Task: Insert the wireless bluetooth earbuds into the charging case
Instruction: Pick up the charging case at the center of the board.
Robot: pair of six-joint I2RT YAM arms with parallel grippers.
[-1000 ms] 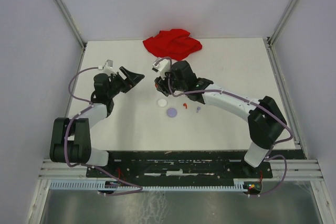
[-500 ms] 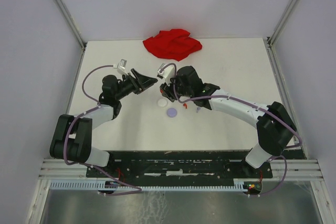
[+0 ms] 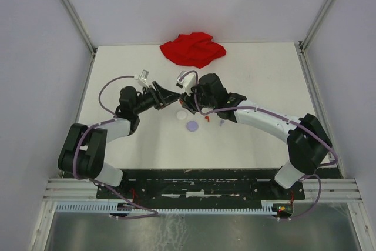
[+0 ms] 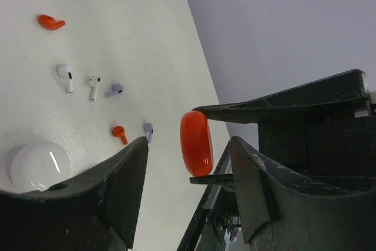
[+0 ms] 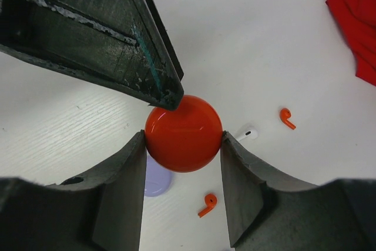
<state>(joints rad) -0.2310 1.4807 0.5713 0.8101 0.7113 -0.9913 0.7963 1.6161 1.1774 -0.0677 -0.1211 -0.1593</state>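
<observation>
Over the middle of the white table (image 3: 264, 74), my right gripper (image 5: 183, 139) clamps the red case (image 5: 183, 130), my left gripper (image 4: 188, 142) open around it. Earbuds (image 4: 93, 86) lie scattered beneath, by a white disc (image 4: 38, 166); a red cloth (image 3: 192, 48) sits at the far edge.

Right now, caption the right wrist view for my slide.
Right claw pinches a round red case, left claw at its upper edge, earbuds scattered on the table below.

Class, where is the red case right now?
Left wrist view, centre: the red case is clamped in the right gripper, between the left gripper's open fingers.
</observation>
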